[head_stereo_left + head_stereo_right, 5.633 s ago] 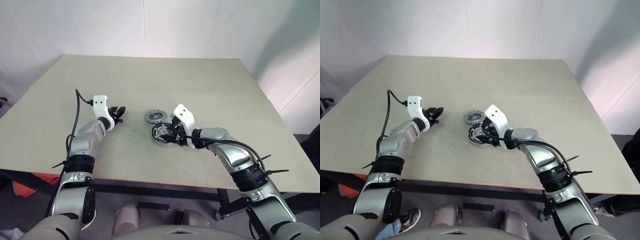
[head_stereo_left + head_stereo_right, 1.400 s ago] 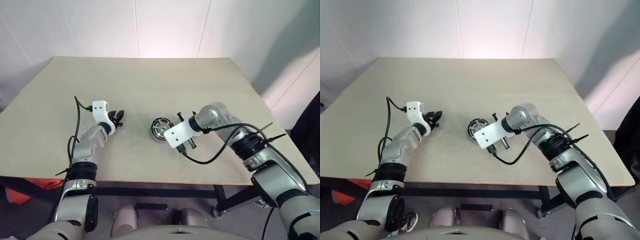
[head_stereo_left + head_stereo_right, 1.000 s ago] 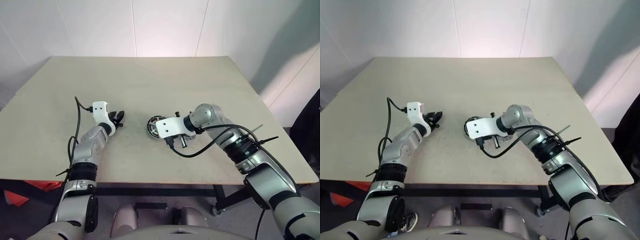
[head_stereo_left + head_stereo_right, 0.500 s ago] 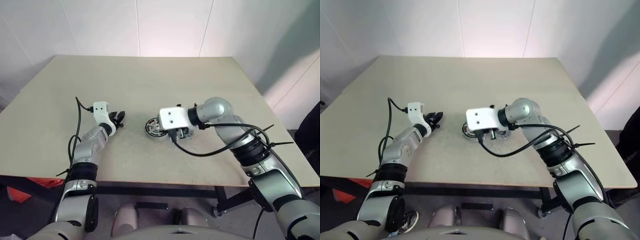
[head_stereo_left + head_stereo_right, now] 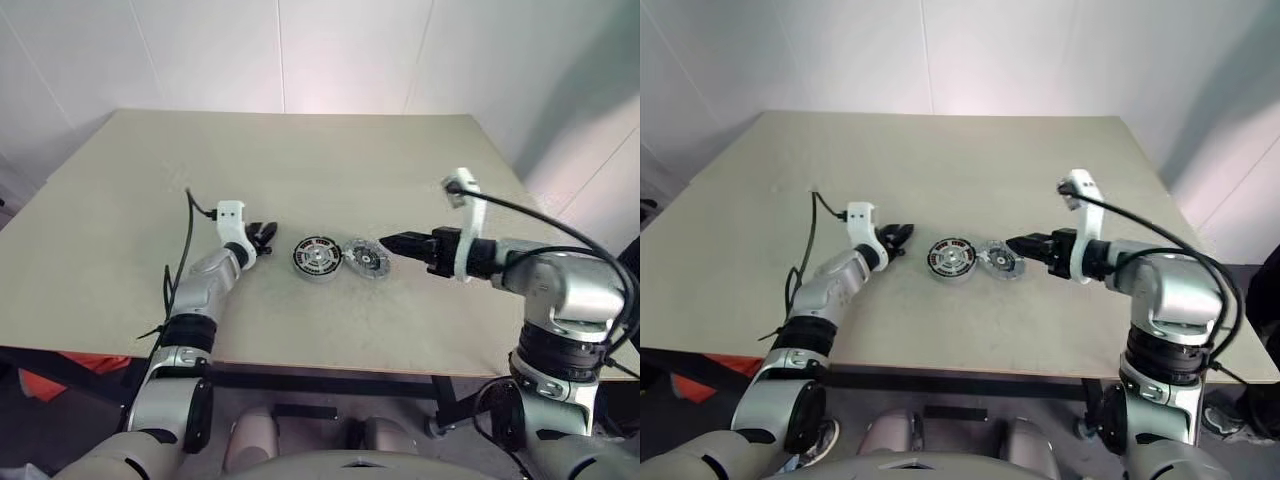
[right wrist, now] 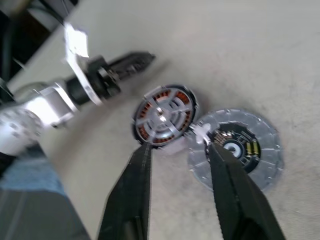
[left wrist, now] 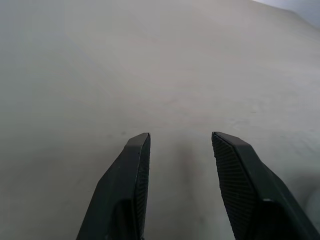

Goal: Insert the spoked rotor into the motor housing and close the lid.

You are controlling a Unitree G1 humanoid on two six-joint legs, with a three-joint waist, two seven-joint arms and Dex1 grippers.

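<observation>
Right pincer [image 6: 177, 150] gapes empty above the lid [image 6: 235, 149].

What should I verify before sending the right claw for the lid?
1. Small wheel-shaped spoked rotor sits inside the round dark copper-wound motor housing: ok.
2. Rotor pressed fully down: cannot tell.
3. Flat round grey notched metal lid lies flat on the beige table beside the housing, nothing on it: ok.
4. Right claw open and empty, pointing at the lid: ok.
5. Left claw open, empty, apart from the housing: ok.
</observation>
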